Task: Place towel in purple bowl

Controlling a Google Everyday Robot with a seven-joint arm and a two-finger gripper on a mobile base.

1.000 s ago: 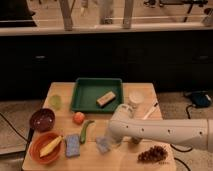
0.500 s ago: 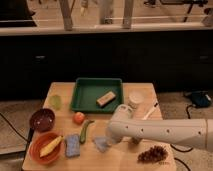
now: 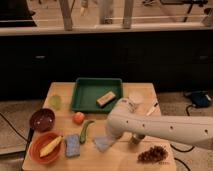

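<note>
While the gripper (image 3: 109, 135) hangs right at the towel (image 3: 103, 144), the purple bowl (image 3: 41, 120) sits well apart from both, toward the left edge of the view.

We note the towel lying flat on the wooden table (image 3: 125, 161) near its front edge, with the end of the white arm covering its upper right corner. Whether the gripper is released, closed, or already has the cloth, we cannot tell. The towel's long axis is also unclear. From the gripper, the bowl lies leftward in the view and a little farther back. A green vegetable (image 3: 86, 131) and a blue sponge (image 3: 72, 145) lie between them. The orange bowl (image 3: 46, 148) sits just in front of the purple one. We judge the carry must clear these items and end over the rear bowl.
</note>
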